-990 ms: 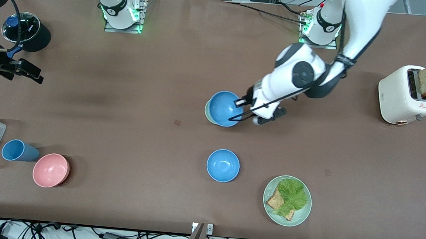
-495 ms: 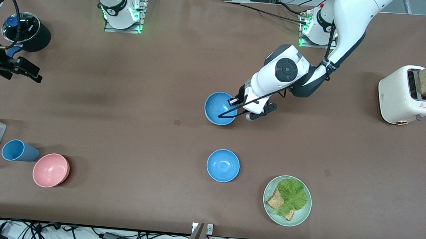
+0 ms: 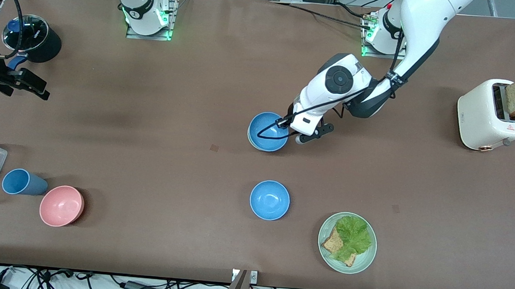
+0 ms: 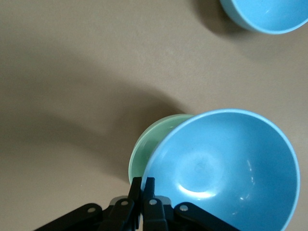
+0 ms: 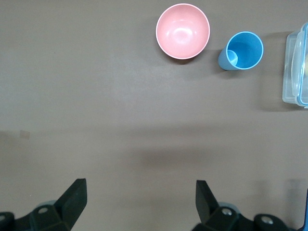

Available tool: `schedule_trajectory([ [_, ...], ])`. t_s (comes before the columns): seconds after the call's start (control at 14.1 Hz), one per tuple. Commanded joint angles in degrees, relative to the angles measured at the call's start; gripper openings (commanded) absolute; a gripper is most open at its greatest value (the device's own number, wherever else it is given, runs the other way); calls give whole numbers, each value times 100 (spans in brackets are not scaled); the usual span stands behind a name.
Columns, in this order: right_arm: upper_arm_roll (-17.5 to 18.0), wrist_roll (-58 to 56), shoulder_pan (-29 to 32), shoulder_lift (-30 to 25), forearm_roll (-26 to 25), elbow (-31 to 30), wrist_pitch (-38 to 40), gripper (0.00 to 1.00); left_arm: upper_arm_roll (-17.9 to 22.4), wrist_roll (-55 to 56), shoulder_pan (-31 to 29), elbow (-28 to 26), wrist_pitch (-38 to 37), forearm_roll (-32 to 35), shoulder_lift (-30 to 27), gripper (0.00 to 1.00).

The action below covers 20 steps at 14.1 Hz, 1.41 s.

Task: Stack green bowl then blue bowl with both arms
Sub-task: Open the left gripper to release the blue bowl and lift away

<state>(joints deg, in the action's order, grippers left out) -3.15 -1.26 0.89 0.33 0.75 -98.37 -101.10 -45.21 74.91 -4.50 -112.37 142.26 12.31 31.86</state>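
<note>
Our left gripper (image 4: 143,185) pinched on the blue bowl's (image 4: 226,168) rim over the green bowl (image 4: 151,144); right gripper (image 5: 139,197) wide open, waiting.

Bright, even overhead light; soft shadows, sharp focus.

bowls – 4: blue bowls (image 3: 269,200) (image 3: 267,128) 2, green bowl (image 4: 151,144) 1, pink bowl (image 3: 61,205) 1 | blue cup (image 3: 22,182) 1 | plate (image 3: 362,262) 1 | toaster (image 3: 487,116) 1 | arms – 2
</note>
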Motion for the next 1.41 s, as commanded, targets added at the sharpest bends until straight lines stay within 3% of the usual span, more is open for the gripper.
schedule_trajectory([
  [0.0,60,-120,131,-51,-40,38,82,100,100,313,169,48,91,351,118,0],
  [0.85,86,-94,78,-51,-32,38,371,100,231,305,195,57,206,421,232,1],
  [0.92,86,-94,87,-51,-23,38,380,100,232,313,195,57,206,491,250,4],
  [0.99,86,-102,78,-51,-31,38,380,100,232,313,195,75,188,501,276,15],
  [1.34,86,-102,78,-68,-49,38,363,100,197,489,108,355,-241,457,268,24],
])
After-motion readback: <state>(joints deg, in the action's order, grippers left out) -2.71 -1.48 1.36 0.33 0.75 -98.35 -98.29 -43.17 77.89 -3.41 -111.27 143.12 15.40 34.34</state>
